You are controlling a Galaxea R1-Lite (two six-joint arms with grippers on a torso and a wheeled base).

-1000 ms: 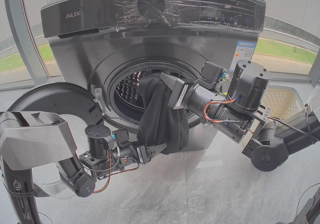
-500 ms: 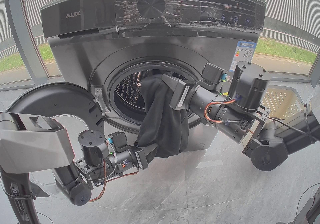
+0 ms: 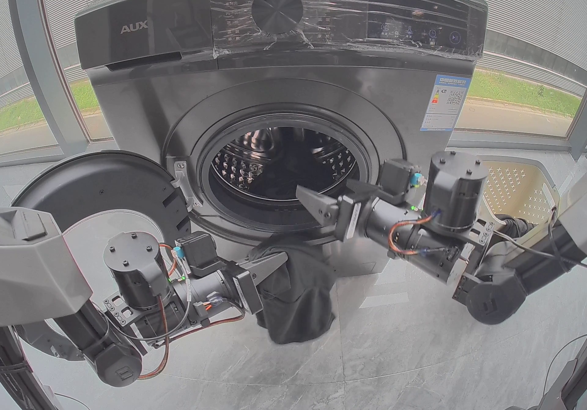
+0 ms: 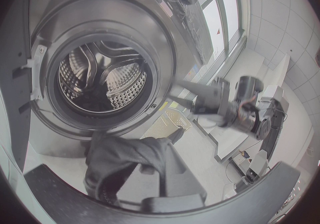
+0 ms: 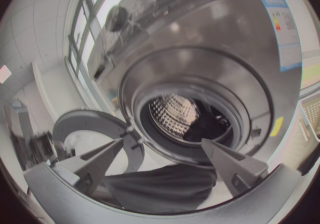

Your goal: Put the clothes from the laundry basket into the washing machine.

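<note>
Washing machine: centre, standing on the floor, windows behind it.
Door: swung open to the machine's left, in front of its lower left corner.
Drum: behind the round opening; clothes lie low inside it.
Garment: outside the machine, below the opening's lower rim, hanging down in front of the machine clear of the floor.
Left gripper: left of the garment, jaws closed on its upper edge, right of the door.
Right gripper: before the opening's lower right, above the garment and apart from it, jaws spread.
Laundry basket: right of the machine, behind the right arm.
</note>
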